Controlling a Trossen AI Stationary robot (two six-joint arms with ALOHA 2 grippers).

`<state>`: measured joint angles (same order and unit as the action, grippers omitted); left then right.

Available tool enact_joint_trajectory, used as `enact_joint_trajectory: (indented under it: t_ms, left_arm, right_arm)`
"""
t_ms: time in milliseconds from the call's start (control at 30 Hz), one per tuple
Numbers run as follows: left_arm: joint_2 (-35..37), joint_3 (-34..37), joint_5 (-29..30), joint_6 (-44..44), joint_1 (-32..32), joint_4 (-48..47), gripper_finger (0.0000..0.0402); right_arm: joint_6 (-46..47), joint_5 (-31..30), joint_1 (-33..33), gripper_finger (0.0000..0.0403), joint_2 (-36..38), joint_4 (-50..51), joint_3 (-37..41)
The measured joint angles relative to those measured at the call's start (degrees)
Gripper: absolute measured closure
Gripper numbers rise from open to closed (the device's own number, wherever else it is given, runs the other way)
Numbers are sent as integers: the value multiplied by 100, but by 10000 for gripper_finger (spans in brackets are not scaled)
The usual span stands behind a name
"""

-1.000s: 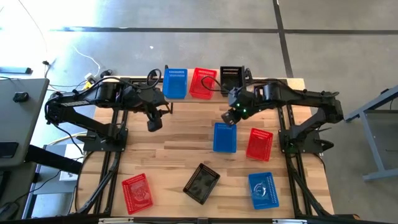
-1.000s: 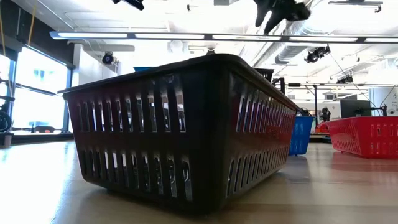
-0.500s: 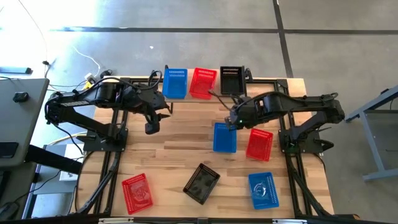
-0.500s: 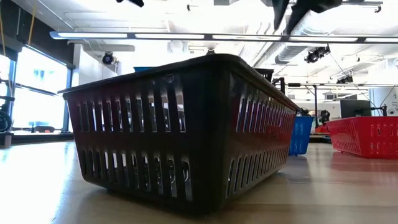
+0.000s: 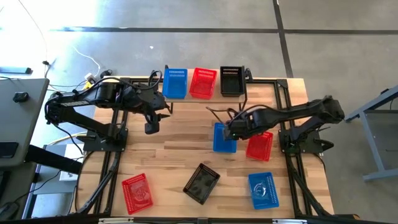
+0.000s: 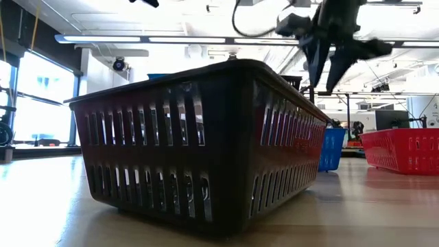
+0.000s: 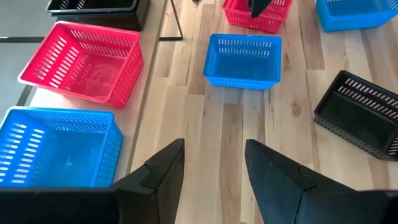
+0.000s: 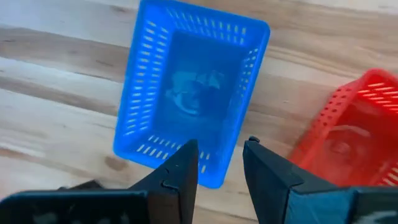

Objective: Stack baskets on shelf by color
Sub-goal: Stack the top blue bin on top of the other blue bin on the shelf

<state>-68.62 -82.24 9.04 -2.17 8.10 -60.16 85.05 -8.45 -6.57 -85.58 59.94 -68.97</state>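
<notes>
Three baskets sit on the shelf at the far edge: blue, red, black. Right gripper, jaws spread, hangs over the middle blue basket. Left gripper waits, also spread, left of centre.

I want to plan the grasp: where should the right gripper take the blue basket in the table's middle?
Best on the right long side wall of the blue basket, from straight above, one finger inside. It sits upright, open and empty, its thin rim exposed. The right gripper, open, already hovers over that wall.
</notes>
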Motion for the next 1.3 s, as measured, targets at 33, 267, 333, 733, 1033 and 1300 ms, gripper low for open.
enact_joint_trajectory:
  t_ms: [33,267,333,733,1033,1300]
  left_arm:
    - [0,0,0,0,0,0,241]
    - [0,0,4,48,0,2,241]
    - [0,0,6,48,0,2,241]
    - [0,0,14,306,0,25,241]
    - [0,0,13,510,0,61,241]
    - [-108,2,15,520,-21,94,241]
  right_arm:
    - [2,15,19,289,0,-146,131]
    - [9,19,97,289,2,-817,802]
    - [52,28,99,289,2,-941,966]
    - [253,258,97,304,2,-1924,1903]
    - [213,175,97,372,2,-2147,2048]
    - [347,-190,71,399,2,-2336,1931]
